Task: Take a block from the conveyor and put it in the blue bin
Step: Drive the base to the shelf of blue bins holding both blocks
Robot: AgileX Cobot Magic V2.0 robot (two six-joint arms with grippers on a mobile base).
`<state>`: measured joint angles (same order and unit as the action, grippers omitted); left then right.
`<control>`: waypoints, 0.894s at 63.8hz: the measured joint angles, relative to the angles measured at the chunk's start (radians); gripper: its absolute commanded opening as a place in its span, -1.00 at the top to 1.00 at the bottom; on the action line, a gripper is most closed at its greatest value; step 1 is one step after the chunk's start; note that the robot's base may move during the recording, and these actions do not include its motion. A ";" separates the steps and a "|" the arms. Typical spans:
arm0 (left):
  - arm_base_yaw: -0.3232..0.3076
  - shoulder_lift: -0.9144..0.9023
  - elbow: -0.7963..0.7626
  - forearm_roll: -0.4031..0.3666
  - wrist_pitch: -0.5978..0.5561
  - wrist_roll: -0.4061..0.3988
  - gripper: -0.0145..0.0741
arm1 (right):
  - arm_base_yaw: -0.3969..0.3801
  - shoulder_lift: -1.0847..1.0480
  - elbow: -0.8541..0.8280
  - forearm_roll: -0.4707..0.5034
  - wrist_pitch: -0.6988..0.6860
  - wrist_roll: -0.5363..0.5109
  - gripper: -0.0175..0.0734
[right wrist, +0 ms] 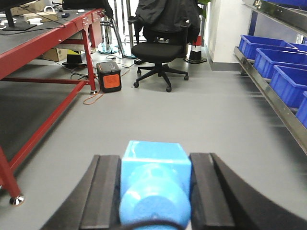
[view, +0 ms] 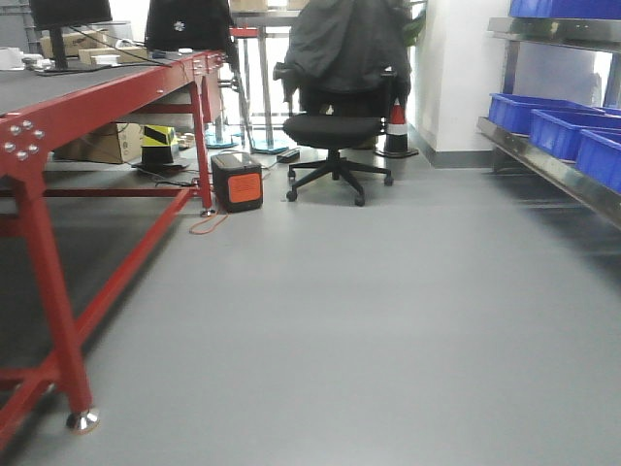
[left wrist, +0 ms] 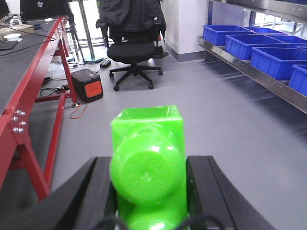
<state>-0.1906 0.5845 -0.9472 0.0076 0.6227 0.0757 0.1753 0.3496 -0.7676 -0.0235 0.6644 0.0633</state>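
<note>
- Right black two-fingered claw [right wrist: 154, 201] is clenched on the small bright blue plastic block [right wrist: 154, 167], stud facing the camera, held level, seemingly for carrying.
- Left claw [left wrist: 148, 191] likewise grips a bright green plastic block [left wrist: 147, 153].
- Red-framed dark grey conveyor belt [right wrist: 45, 38] stands left.
- Blue plastic bins [right wrist: 283, 76] wait right, the likely drop-off.
</note>
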 measured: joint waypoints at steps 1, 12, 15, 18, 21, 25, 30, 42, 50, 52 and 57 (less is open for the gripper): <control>0.000 0.000 0.000 0.000 0.000 0.000 0.92 | 0.000 0.000 0.000 0.000 0.000 0.000 0.95; 0.000 0.000 0.000 0.000 0.000 0.000 0.92 | 0.000 0.000 0.000 0.000 0.000 0.000 0.95; 0.000 0.000 0.000 0.000 0.000 0.000 0.92 | 0.000 0.000 0.000 0.000 0.000 0.000 0.95; 0.000 0.000 0.000 0.000 0.000 0.000 0.92 | 0.000 0.000 0.000 0.000 0.000 0.000 0.95; 0.000 0.000 0.000 0.000 0.000 0.000 0.92 | 0.000 0.000 0.000 0.000 0.000 0.000 0.95; 0.000 0.000 0.000 0.000 0.000 0.000 0.92 | 0.000 0.000 0.000 0.000 0.000 0.000 0.95; 0.000 0.000 0.000 0.000 0.000 0.000 0.92 | 0.000 0.000 0.000 0.000 0.000 0.000 0.95; 0.000 0.000 0.000 0.000 0.000 0.000 0.92 | 0.000 0.000 0.000 0.000 0.000 0.000 0.95; 0.000 0.000 0.000 0.000 0.000 0.000 0.92 | 0.000 0.000 0.000 0.000 0.000 0.000 0.95; 0.000 0.000 0.000 0.000 0.000 0.000 0.92 | 0.000 0.000 0.000 0.000 0.000 0.000 0.95; 0.000 0.000 0.000 0.000 0.000 0.000 0.92 | 0.000 0.000 0.000 0.000 0.000 0.000 0.95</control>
<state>-0.1906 0.5845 -0.9472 0.0076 0.6227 0.0757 0.1753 0.3496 -0.7676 -0.0235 0.6644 0.0633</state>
